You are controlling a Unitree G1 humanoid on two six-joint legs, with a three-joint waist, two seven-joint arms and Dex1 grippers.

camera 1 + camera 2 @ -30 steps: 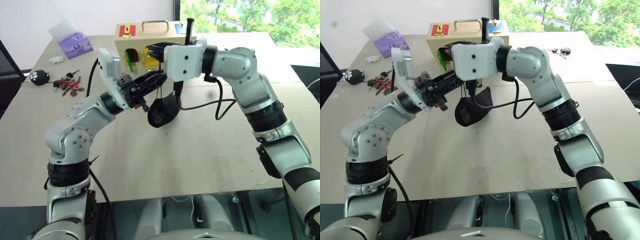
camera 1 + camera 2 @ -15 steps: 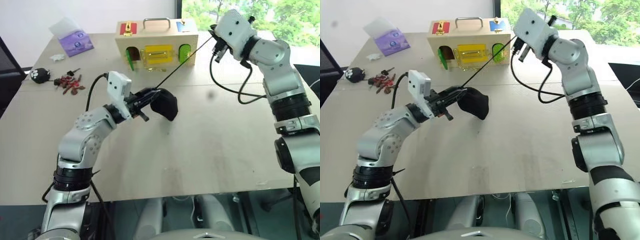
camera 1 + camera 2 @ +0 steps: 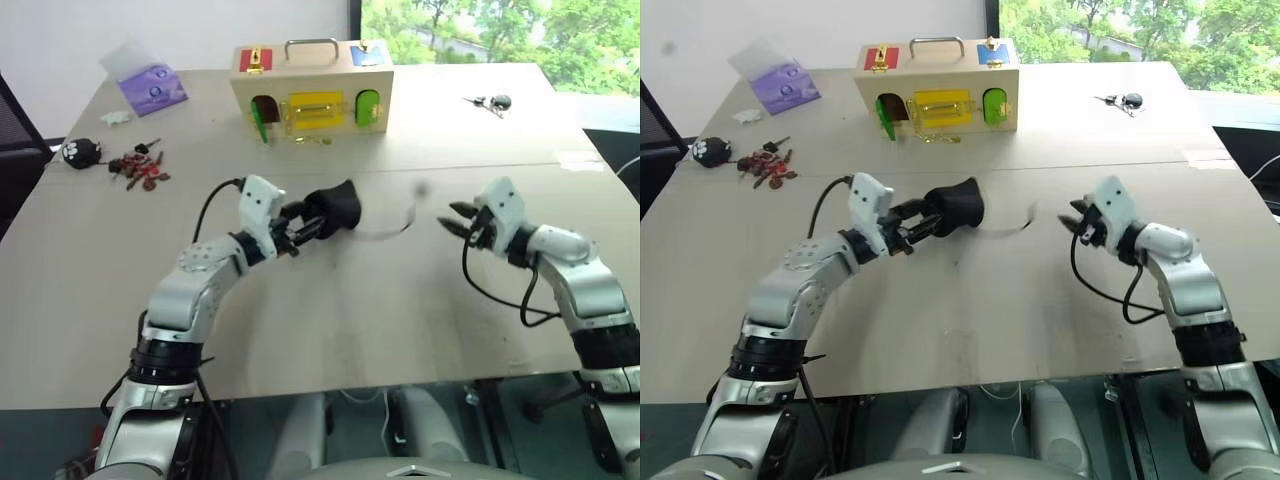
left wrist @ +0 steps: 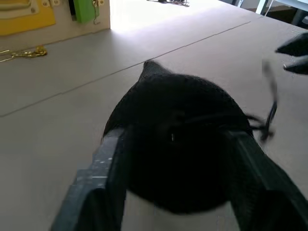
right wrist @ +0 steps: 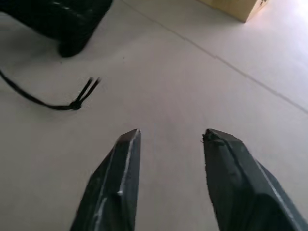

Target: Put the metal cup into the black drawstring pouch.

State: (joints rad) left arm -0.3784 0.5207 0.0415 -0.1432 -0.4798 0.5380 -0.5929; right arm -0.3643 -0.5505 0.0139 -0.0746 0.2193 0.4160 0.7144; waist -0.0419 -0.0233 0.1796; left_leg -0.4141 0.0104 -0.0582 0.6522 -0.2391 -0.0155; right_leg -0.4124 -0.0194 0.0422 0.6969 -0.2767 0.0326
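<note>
The black drawstring pouch point(image 3: 337, 208) rests on the table near its middle, bulging and rounded. My left gripper point(image 3: 305, 226) reaches in level from the left with its fingers point(image 4: 103, 178) spread wide on either side of the pouch point(image 4: 178, 139). The pouch's thin cord point(image 3: 395, 228) trails loose over the table to the right, and its knotted end point(image 5: 74, 104) is still swinging. My right gripper point(image 3: 458, 220) hovers low over the table right of the cord, open, with nothing between its fingertips point(image 5: 126, 144). The metal cup is hidden.
A wooden latch box point(image 3: 312, 88) with a handle stands at the back centre. A purple packet point(image 3: 150, 88), a black keychain toy point(image 3: 78, 152) and small red pieces point(image 3: 140, 170) lie at the back left. Keys point(image 3: 490, 101) lie at the back right.
My right arm swung down from high at the back to the table's right side and let go of the taut cord, which fell slack. My left gripper sank with the pouch and spread its fingers.
</note>
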